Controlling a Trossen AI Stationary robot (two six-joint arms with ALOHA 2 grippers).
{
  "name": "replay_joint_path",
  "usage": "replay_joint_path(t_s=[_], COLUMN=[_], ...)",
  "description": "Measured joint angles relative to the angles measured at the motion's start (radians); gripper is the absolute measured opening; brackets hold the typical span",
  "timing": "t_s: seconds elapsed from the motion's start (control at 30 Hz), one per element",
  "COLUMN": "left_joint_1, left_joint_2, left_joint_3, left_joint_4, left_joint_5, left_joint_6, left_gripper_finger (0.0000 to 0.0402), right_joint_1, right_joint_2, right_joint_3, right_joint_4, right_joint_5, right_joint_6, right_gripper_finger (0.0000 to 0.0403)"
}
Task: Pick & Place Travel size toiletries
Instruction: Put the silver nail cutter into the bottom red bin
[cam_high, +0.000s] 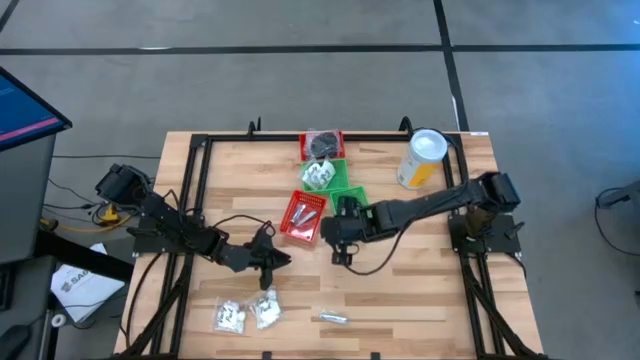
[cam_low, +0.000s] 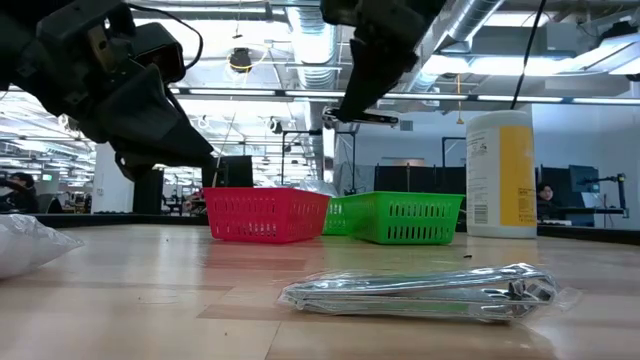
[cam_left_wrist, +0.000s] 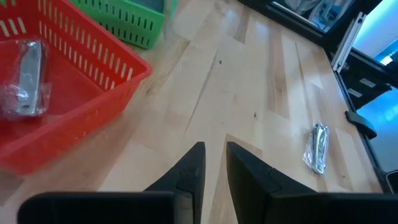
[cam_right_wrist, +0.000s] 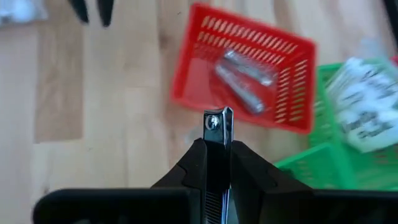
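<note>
Grey floor surrounds a light wooden table framed by black rails, seen from overhead. At centre you have four mesh baskets: a red basket with silvery sachets, a green basket just right of it, another green basket above holding white-filled packets, and another red basket at the top with dark pieces. Your right gripper sits just right of the lower red basket; your left gripper hangs at lower centre-left. Two clear packets lie near the bottom left, and a lone silvery sachet lies near the bottom centre. A yellow canister stands at upper right.

From table height, that sachet fills the lower foreground, with the red basket and green basket behind it and the canister at right. The right gripper hangs at top centre with a slim metal piece at its tip.

Through the left wrist camera, your left gripper's fingers stand a narrow gap apart with nothing between them, above bare wood; a sachet lies at right, and another rests in the red basket at upper left.

Through the right wrist camera, your right gripper is clamped on a nail clipper, held upright just below the red basket containing two sachets.
</note>
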Motion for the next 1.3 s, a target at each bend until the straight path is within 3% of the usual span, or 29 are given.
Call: replay_joint_path(t_s=[0.27,0.4,0.83,1.3], left_joint_1=[0.02,0.06,0.091,0.091], left_joint_2=[0.0,0.0,0.0,0.0], left_joint_3=[0.0,0.0,0.0,0.0], left_joint_4=[-0.005,-0.011,-0.015,-0.031], left_joint_5=[-0.089,-0.094,-0.093,-0.089], left_joint_6=[0.131,0.155,0.213,0.207], left_gripper_finger=[0.0058,0.0058,0.0058,0.0058], right_joint_1=[-0.056,-0.087,-0.133,-0.199], right_joint_2=[-0.005,-0.006,0.068,0.14], right_joint_3=[0.05,0.043,0.037,0.032], right_joint_4=[0.019,0.082,0.252,0.23], right_joint_5=[-0.005,-0.084,-0.185,-0.216], right_joint_6=[-0.083,-0.107,-0.105,-0.078], right_gripper_finger=[0.0036,0.0036,0.0036,0.0036])
